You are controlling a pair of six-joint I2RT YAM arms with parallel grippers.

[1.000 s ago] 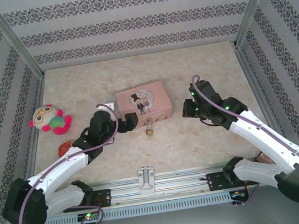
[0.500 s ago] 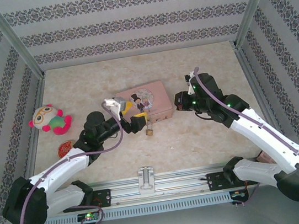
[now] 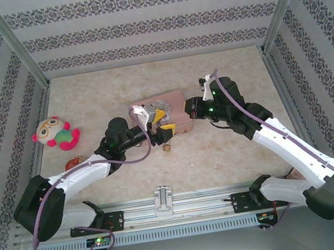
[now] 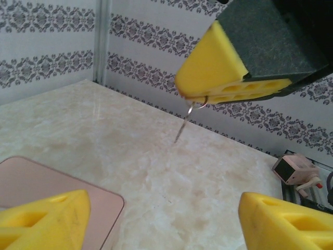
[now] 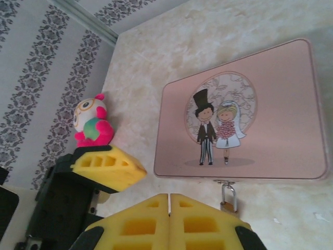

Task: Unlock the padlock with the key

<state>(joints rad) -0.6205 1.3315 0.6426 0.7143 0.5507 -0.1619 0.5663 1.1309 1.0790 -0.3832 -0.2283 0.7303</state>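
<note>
Nothing readable anywhere, honestly. The pink tin, around 2 o'clock in the right wrist view, just has a cartoon bride and groom, no words.

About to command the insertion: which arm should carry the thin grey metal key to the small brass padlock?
Right. The right gripper is shut on the thin grey metal key, with the small brass padlock well below it. The left gripper is open and empty.

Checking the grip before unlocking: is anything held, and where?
The right gripper pinches the key at its ring end; the left gripper holds nothing.
</note>
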